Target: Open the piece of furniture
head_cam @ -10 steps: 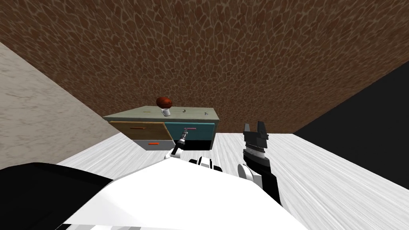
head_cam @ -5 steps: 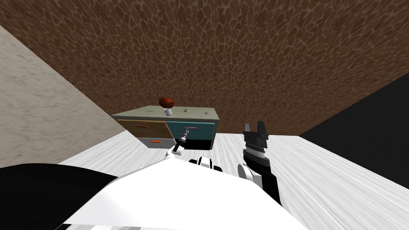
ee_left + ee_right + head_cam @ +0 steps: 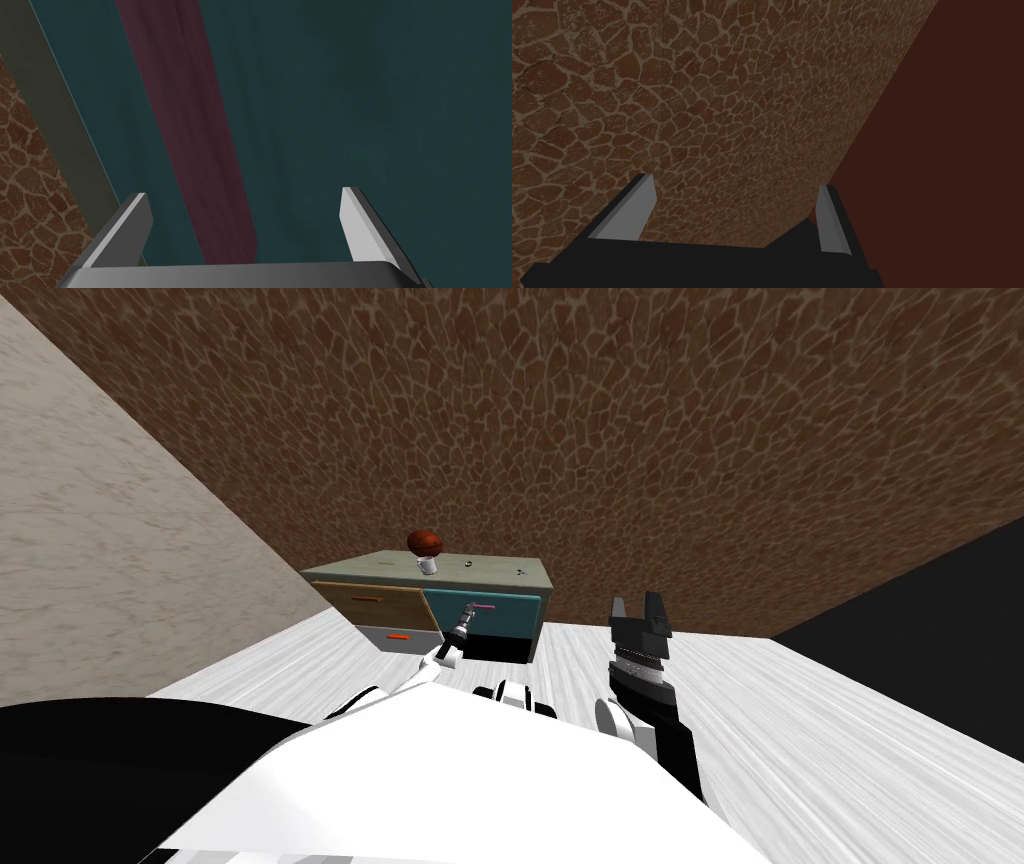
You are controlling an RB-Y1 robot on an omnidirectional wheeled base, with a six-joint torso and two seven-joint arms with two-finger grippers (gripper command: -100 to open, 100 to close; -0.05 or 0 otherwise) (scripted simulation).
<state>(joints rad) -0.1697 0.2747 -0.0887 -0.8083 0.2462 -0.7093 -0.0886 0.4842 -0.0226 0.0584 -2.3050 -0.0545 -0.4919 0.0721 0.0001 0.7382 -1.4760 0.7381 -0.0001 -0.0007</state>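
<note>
A low cabinet (image 3: 500, 571) stands against the brown stone wall. It has a teal drawer (image 3: 505, 614) with a pink bar handle (image 3: 482, 608), a wood-coloured front (image 3: 375, 604) and a grey drawer (image 3: 395, 639) below it. My left gripper (image 3: 468, 614) is at the pink handle. In the left wrist view the left gripper (image 3: 245, 192) is open, and the handle (image 3: 195, 140) runs between its fingers, nearer one finger (image 3: 131, 222), with the teal front (image 3: 360, 100) just behind. My right gripper (image 3: 636, 610) is raised to the right, open and empty (image 3: 734, 180).
A brown ball (image 3: 424, 540) rests behind a white mug (image 3: 428, 565) on the cabinet top. A pale wall (image 3: 110, 548) runs along the left. A black area (image 3: 930, 628) lies to the right. Pale floor (image 3: 820, 738) spreads around the cabinet.
The whole head picture has swung: I have turned, and the cabinet's left end now sits further right. My left gripper stays at the pink handle. The right arm has not moved.
</note>
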